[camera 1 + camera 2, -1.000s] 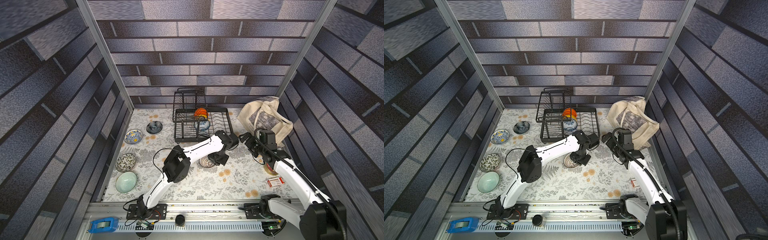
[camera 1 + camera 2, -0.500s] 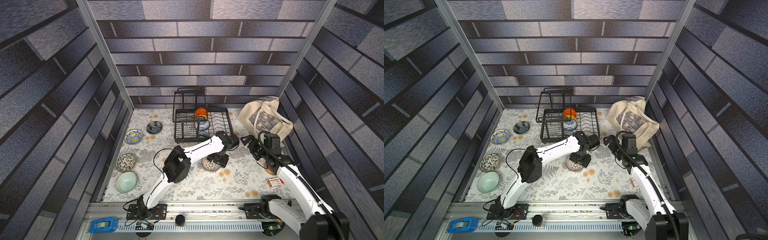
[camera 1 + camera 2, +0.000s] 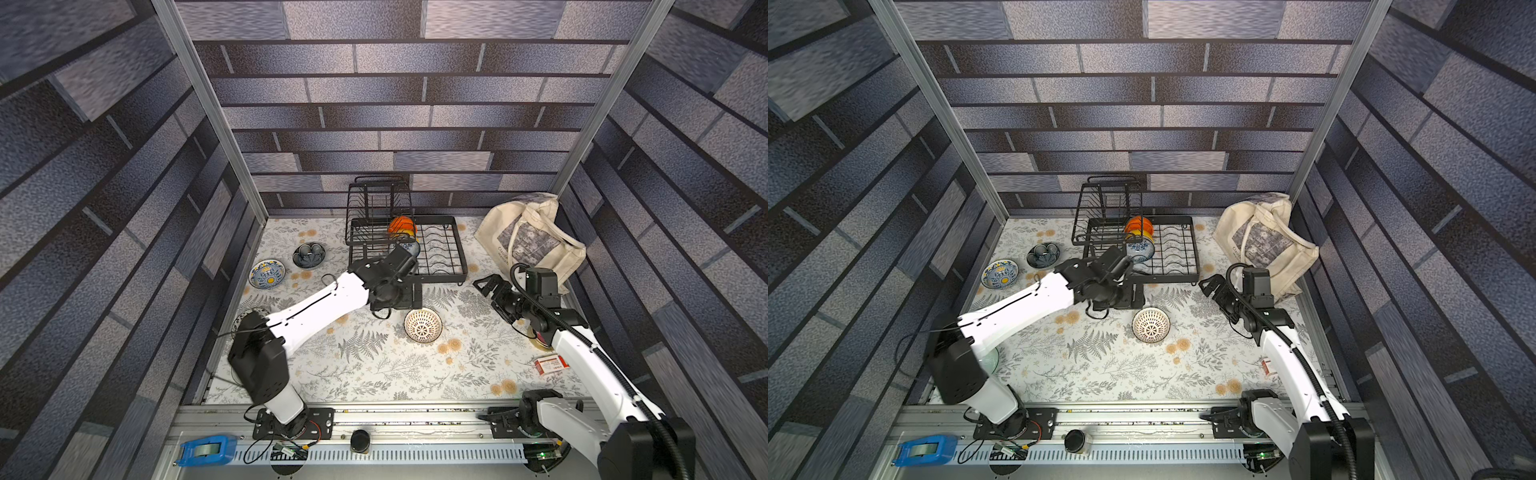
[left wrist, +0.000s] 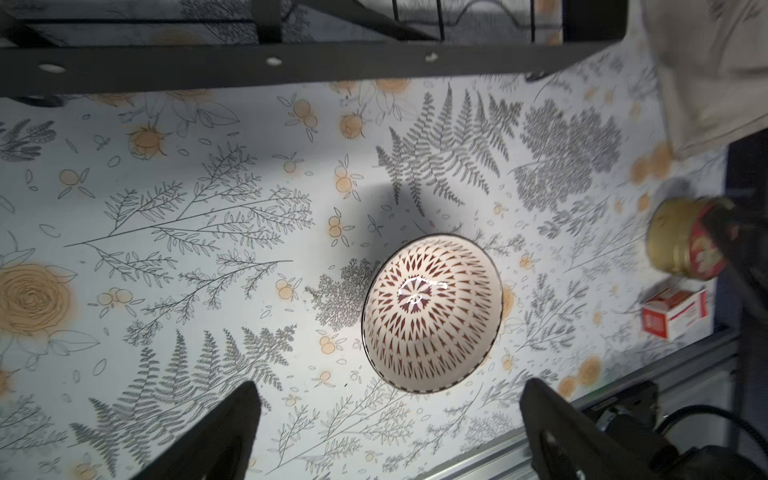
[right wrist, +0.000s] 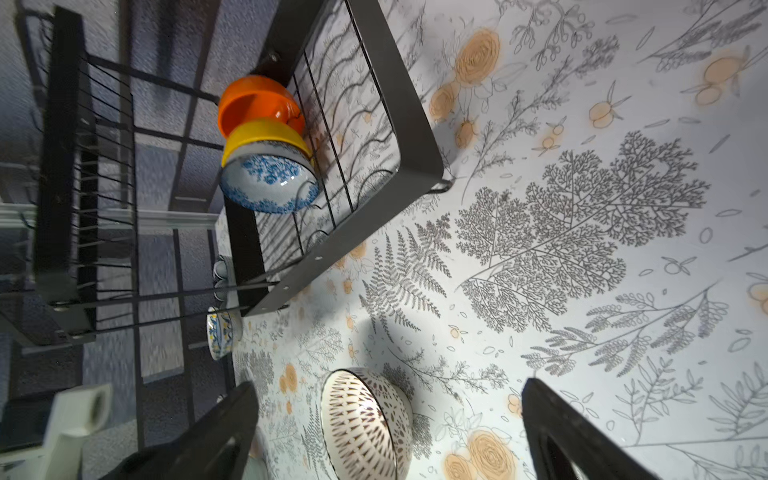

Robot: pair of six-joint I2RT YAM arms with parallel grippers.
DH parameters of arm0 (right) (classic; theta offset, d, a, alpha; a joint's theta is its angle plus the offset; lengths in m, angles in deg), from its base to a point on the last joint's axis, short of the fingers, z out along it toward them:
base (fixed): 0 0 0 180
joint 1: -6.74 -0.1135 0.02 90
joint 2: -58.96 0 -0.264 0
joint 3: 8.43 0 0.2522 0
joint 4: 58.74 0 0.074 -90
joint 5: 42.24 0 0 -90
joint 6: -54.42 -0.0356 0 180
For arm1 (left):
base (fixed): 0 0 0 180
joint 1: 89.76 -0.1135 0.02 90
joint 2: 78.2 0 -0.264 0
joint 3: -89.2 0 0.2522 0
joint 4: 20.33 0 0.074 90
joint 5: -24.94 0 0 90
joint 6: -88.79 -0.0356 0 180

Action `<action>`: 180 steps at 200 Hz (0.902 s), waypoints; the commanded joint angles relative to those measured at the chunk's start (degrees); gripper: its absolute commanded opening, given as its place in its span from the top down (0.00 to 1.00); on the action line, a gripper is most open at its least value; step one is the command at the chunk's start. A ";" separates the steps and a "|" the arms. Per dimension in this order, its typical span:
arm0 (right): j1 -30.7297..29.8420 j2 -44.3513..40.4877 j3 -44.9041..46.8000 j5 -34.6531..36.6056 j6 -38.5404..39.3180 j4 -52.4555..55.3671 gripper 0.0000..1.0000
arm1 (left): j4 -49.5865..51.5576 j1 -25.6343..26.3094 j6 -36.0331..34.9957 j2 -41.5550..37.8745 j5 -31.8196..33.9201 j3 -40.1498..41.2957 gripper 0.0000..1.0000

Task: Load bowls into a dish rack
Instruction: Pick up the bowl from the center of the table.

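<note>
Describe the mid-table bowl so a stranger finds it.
Find the black dish rack at the back. In front of it, alone on the floral cloth, sits a white bowl. Only it has a dark lattice pattern inside.

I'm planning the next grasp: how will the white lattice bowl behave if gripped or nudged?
The white lattice bowl shows a bright glare, so its glaze is probably slippery. It looks ceramic: likely stiff, heavy for its size, and could chip against the dish rack wires. Standing upright with rounded sides, it would probably slide or rock rather than roll.
</note>
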 commanded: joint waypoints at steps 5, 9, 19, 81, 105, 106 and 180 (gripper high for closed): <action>-5.53 3.90 -3.14 -0.53 8.18 6.93 0.07 | -18.49 -2.80 12.19 -9.39 -0.95 15.51 0.00; -6.42 4.55 -3.35 -0.39 8.63 7.20 0.08 | -19.76 -3.02 13.04 -10.96 -0.23 17.20 0.00; -8.68 5.80 -3.32 0.50 9.12 7.27 0.11 | -22.15 -3.59 14.52 -13.96 0.85 21.88 0.00; -23.41 12.72 -1.18 7.75 6.51 2.36 0.26 | -37.97 -6.26 19.08 -22.79 -0.09 39.40 0.00; -26.93 16.07 -2.14 10.32 5.70 0.89 0.30 | -36.49 -6.65 15.72 -22.94 -0.18 38.90 0.00; -27.02 16.24 -2.18 10.45 5.67 0.81 0.30 | -36.37 -6.64 15.48 -22.94 -0.20 38.79 0.00; -31.62 27.47 -8.91 15.75 6.24 1.59 0.63 | -19.91 -0.45 2.02 -15.34 12.04 26.98 0.00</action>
